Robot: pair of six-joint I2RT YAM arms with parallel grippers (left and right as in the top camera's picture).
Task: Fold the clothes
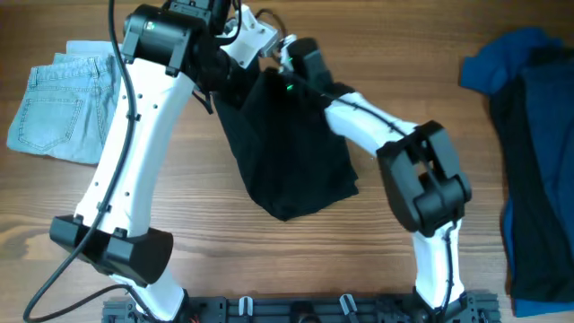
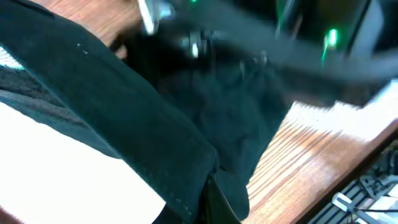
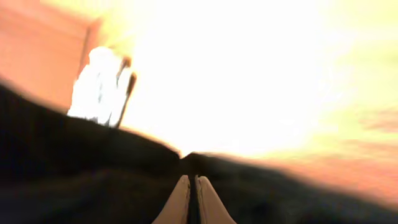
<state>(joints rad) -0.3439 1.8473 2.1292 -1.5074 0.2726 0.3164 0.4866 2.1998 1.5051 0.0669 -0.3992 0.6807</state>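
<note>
The black shorts (image 1: 291, 152) hang bunched over the middle of the table, held up by their top edge at the back. My left gripper (image 1: 240, 56) is shut on that top edge on the left, and my right gripper (image 1: 289, 74) is shut on it just to the right. In the left wrist view the black shorts (image 2: 186, 118) cross part of the frame and the left gripper (image 2: 210, 198) pinches a fold. In the right wrist view the right gripper (image 3: 191, 190) has its pale fingers pressed together with the dark cloth (image 3: 93, 180) around them. The picture there is blurred and glaring.
Light-blue denim shorts (image 1: 63, 103) lie folded at the back left. A royal-blue garment (image 1: 502, 63) and a dark navy one (image 1: 538, 170) lie heaped at the right edge. A black rail (image 1: 296, 309) runs along the front edge between the arm bases.
</note>
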